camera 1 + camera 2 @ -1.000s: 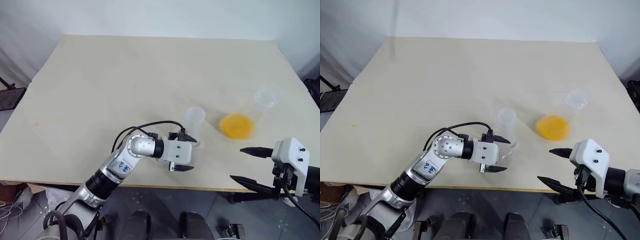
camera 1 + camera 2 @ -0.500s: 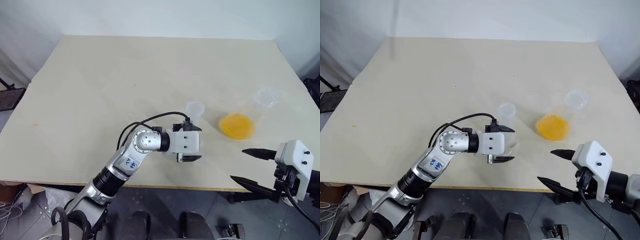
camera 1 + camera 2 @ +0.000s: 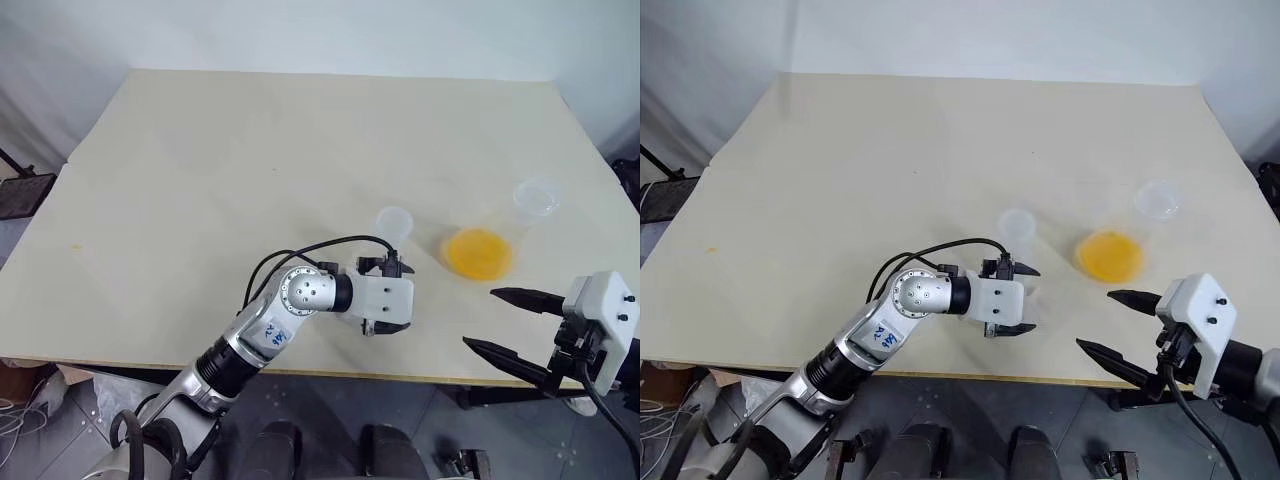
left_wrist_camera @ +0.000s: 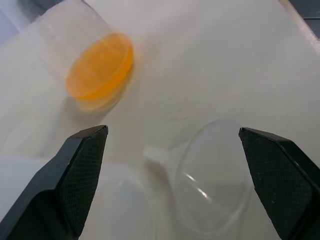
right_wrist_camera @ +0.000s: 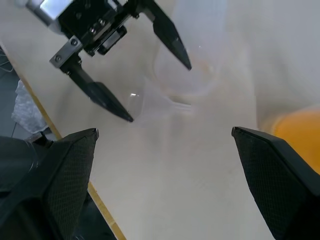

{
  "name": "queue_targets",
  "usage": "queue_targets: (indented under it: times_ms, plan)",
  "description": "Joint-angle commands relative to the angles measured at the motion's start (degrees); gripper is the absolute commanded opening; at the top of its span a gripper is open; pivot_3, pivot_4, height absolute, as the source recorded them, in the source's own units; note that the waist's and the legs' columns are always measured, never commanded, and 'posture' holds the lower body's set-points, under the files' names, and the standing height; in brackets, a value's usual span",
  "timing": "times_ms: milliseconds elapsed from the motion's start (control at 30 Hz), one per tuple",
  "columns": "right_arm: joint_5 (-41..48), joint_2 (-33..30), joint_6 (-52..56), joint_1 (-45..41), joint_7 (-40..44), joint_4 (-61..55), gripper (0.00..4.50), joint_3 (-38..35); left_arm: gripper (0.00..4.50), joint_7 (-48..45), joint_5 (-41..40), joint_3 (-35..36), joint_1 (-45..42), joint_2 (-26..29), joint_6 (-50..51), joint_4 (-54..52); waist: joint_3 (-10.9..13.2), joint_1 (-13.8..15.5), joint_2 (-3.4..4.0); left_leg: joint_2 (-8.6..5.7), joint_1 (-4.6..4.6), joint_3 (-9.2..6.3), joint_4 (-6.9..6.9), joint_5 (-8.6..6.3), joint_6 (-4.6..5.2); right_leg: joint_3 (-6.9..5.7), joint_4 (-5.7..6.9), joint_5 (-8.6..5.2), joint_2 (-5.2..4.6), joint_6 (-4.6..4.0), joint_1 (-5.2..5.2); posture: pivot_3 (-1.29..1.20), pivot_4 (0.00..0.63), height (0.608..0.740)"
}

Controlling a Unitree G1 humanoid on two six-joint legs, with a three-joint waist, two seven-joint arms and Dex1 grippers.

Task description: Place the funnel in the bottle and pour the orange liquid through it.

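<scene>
- While the left gripper [image 3: 392, 296] is hanging low over the near part of the cream table [image 3: 250, 170], its two black fingers are standing wide apart with nothing between them.
- Lying on its side on the tabletop, the small clear funnel [image 4: 210, 187] is sitting between those spread fingers in the left wrist view, untouched, its thin stem pointing toward the empty flask.
- Standing upright just beside the funnel, the clear conical bottle [image 3: 393, 232] is showing its open neck, with the left gripper's farther finger reaching close to its base.
- Resting well to the right, a second clear flask [image 3: 500, 240] is holding the orange liquid [image 3: 477, 254] as a shallow bright layer at its wide base.
- Waiting at the table's near right edge, the right gripper [image 3: 505, 325] is pointing its fingers toward the vessels, spread fully and holding nothing.
- Seen from the right wrist view, the funnel is lying right at one left fingertip [image 5: 121, 111].
</scene>
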Motion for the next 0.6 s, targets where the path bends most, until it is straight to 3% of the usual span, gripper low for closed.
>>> queue_targets:
  times_ms: [33, 167, 600]
  plan:
    - [1.0, -0.2, 0.0, -0.2, -0.7, -1.0, 4.50, -1.5, 4.46, 0.9, 1.4, -1.2, -0.8, -1.2, -0.9, -1.2, 0.0, 0.1, 0.00, 0.00, 0.00, 0.00, 0.00, 0.00, 0.00, 0.00, 0.00, 0.00, 0.00, 0.00, 0.00, 0.00, 0.150, 0.740]
    - [1.2, -0.2, 0.0, 0.0, -1.2, -1.4, 4.50, -1.5, 4.46, 1.2, 2.8, -1.9, -0.6, -1.8, -0.1, -1.6, 0.0, 0.2, 0.00, -0.02, 0.00, 0.00, 0.00, 0.00, 0.02, 0.00, 0.00, 0.00, -0.01, 0.01, 0.00, 0.00, 0.150, 0.740]
    - [1.0, -0.5, -0.3, 0.2, -1.4, -1.4, 4.50, -1.9, 0.77, 1.2, 4.2, -1.9, -1.8, -2.6, 0.3, -0.5, 0.0, 0.1, 0.00, -0.01, 0.00, 0.02, 0.00, 0.00, 0.03, 0.01, 0.01, 0.01, -0.01, 0.01, 0.00, 0.00, 0.150, 0.740]
